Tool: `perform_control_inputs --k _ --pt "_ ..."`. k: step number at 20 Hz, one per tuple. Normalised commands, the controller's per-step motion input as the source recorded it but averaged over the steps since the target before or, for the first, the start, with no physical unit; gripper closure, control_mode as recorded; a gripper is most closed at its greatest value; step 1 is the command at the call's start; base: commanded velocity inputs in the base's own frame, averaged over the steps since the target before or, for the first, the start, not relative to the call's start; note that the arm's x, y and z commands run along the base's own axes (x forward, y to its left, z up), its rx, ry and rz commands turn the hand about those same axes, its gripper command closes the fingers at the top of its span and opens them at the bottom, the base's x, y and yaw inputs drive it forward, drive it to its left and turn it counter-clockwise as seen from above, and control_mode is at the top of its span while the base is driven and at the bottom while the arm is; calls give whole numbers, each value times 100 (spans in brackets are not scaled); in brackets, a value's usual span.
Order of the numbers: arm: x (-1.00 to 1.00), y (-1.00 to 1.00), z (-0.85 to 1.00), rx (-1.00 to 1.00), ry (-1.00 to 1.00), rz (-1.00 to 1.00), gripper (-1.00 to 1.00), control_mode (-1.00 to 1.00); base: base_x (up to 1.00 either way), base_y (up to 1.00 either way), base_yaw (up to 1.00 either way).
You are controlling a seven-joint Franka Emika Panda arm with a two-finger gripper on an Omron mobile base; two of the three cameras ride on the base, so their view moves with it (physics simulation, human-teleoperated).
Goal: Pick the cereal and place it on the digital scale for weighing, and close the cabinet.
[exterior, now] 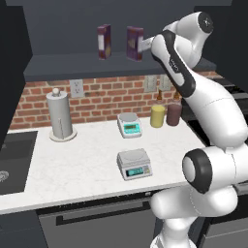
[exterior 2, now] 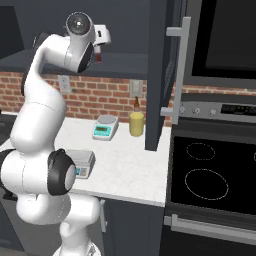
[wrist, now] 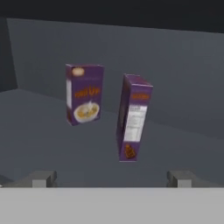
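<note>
Two dark fingers stand wide apart with nothing between them at the near edge of the hand view, and beyond them, on the open cabinet's shelf, the cereal stands upright beside a second box with a bowl pictured on its front. Judging by its look, the cereal is a light, stiff but crushable cardboard carton with smooth faces, best pinched across its narrow width around mid-height. Hard to judge are which box is nearer the fingers, whether the cereal leans, and its far side; the digital scale sits on the tabletop below.
</note>
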Motion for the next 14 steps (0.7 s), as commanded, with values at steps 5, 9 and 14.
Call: perform_control_inputs --k 5,9,14 --pt "45 0 0 0 0 0 -100 -100 0 0 0" --pt "44 0 0 0 0 0 -100 -100 0 0 0" --pt "29 0 0 0 0 0 -100 -100 0 0 0"
